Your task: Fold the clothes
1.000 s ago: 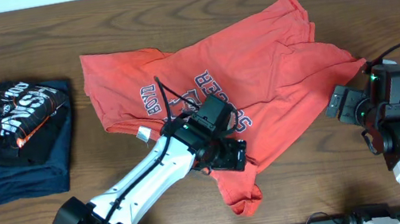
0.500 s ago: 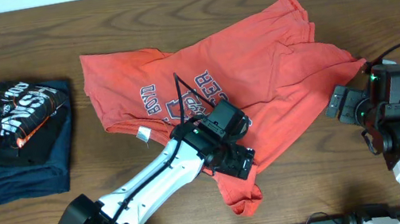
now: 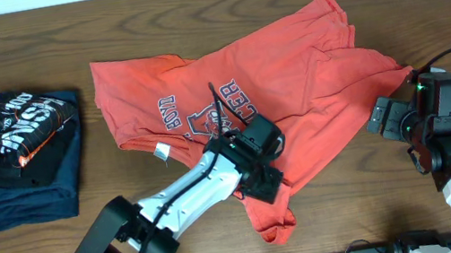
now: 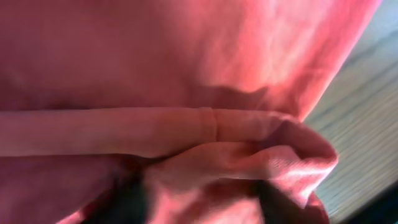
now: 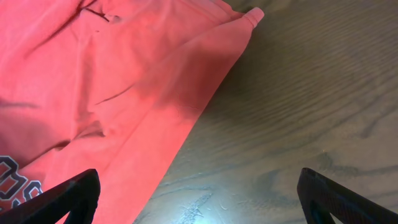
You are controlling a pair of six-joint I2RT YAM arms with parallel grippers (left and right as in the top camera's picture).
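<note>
shirt (image 3: 289, 71): lay crumpled, not folded, right of the dark pile (image 3: 17, 155) | left gripper (image 3: 260, 175): I moved it further from the pile, to the lower hem, and am closing on a fold of shirt | right gripper (image 3: 384, 115): wide apart, empty | first fold could begin, I think

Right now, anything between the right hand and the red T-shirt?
Nothing visible. Only bare table lies between the open right hand and the T-shirt. The left hand is down on the shirt, with fabric bunched between its fingers.
</note>
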